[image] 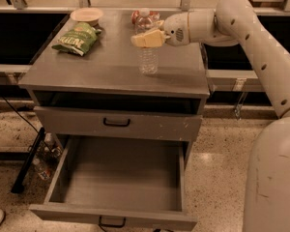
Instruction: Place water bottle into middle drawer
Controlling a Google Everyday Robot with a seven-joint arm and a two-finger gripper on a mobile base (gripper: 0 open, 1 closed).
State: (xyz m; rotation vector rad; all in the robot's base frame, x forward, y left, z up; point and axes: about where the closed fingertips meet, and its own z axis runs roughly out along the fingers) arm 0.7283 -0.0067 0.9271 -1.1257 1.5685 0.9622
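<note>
The water bottle [148,57] is clear and ribbed with a white cap. It stands upright on the grey cabinet top [101,66], right of centre. My gripper [146,39] reaches in from the right at the bottle's upper body and covers its middle band. The bottle's base rests on the top. The middle drawer [121,178] is pulled far out below, showing a bare grey tray with low side walls and a black wire handle [111,222]. Above it sits a closed grey drawer front [150,124] with white paint chips.
A green snack bag [77,37] and a pale bowl [87,16] lie at the top's back left. A red can [137,17] sits just behind the bottle. A black stand leg [26,166] and small bottles [41,168] are on the floor left of the drawer.
</note>
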